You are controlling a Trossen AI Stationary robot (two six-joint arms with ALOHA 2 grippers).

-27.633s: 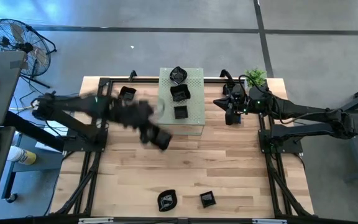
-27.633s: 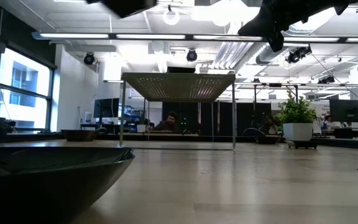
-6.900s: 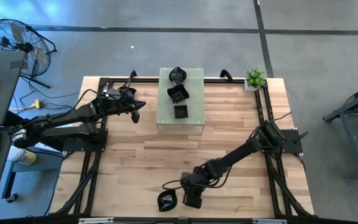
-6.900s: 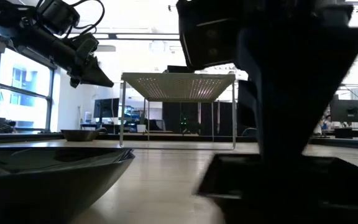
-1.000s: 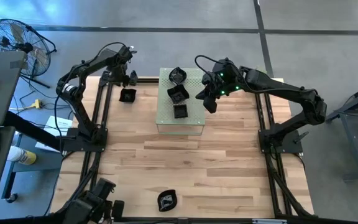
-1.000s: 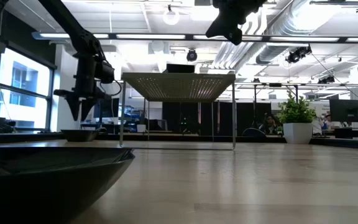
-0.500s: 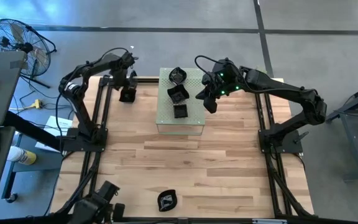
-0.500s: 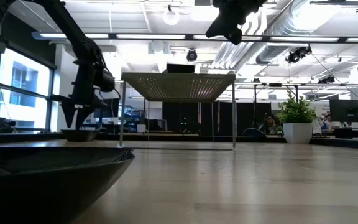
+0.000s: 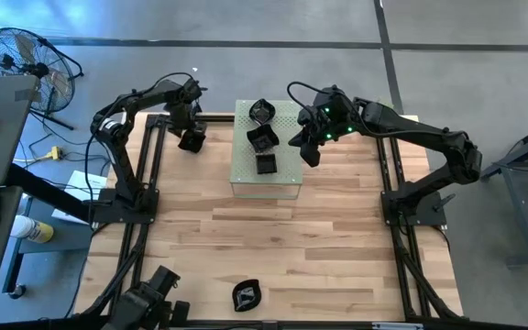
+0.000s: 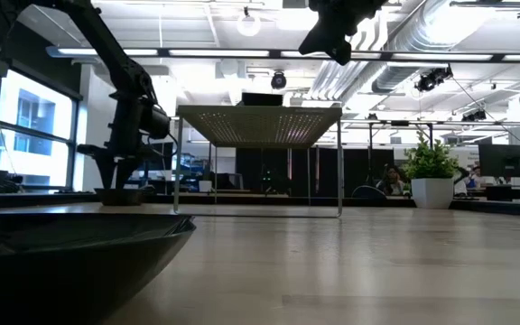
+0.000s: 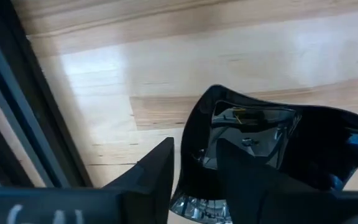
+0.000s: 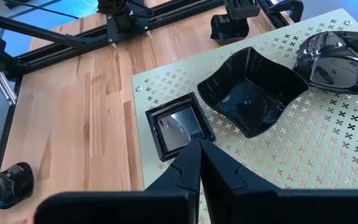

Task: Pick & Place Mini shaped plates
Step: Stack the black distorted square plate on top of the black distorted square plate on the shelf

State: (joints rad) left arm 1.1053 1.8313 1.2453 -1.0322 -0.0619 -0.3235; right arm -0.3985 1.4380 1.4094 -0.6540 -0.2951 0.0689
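A small glossy black wavy-edged plate (image 11: 278, 143) rests on the wood at the table's far left, beside the pale green box (image 9: 287, 128). My left gripper (image 9: 191, 139) points down over it, open, with the plate's wall between its fingers. Three more mini plates sit on the box top: a round wavy one (image 9: 262, 111), a wavy square one (image 9: 264, 137) and a small square one (image 9: 266, 164). My right gripper (image 9: 308, 154) hangs shut and holding nothing above the box's right side. One more plate (image 9: 246, 293) lies at the near edge. My left gripper comes from above with one finger (image 11: 157, 171) outside the plate's wall (image 11: 188, 168) and the other finger (image 11: 241, 171) inside the hollow. The plate sits flat on the table. Whether the fingers touch the wall, I cannot tell.
Black frame rails (image 9: 154, 174) run along the table's left and right sides and its far edge. A potted plant (image 10: 431, 176) stands at the far right corner. Open wood lies between the box and the near plate.
My left gripper has come down toward the black plate at the far left, still pointing down, until its fingers stand at the plate's rim. The plate has turned and shifted slightly.
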